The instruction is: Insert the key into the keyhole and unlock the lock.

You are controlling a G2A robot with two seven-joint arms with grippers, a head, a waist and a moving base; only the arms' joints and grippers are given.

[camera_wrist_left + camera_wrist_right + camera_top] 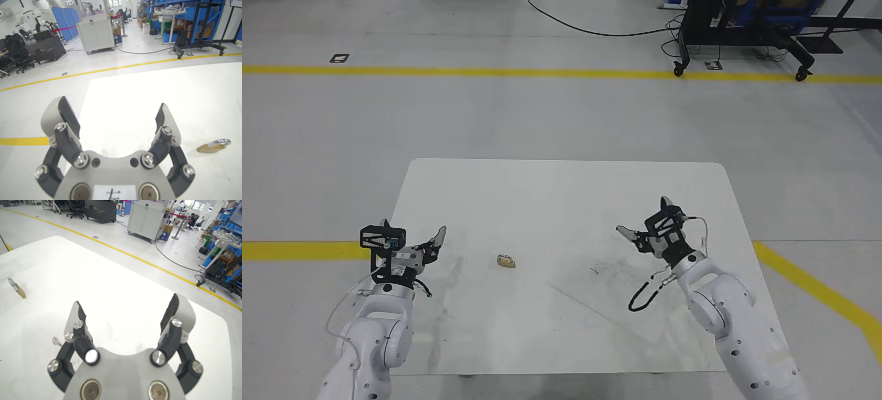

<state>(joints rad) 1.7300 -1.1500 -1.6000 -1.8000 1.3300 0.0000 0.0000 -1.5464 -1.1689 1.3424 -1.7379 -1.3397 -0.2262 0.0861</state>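
Note:
A small brass padlock [506, 262] with a silver shackle lies flat on the white table [562, 200], left of centre; it also appears as the padlock [212, 146] and the padlock [18, 289]. A small silver key [595, 268] lies right of centre, and the key [56, 341] sits just beside my right gripper's finger. My left gripper [414, 240] hovers open at the table's left edge, well left of the padlock, as the left gripper [113, 111] holds nothing. My right gripper [644, 217] is open and holds nothing, just right of the key, as the right gripper [126, 306] shows.
The table's far half is bare. Yellow floor lines run behind and beside the table. A black wheeled stand [742, 40] and a cable lie on the floor far beyond the back edge.

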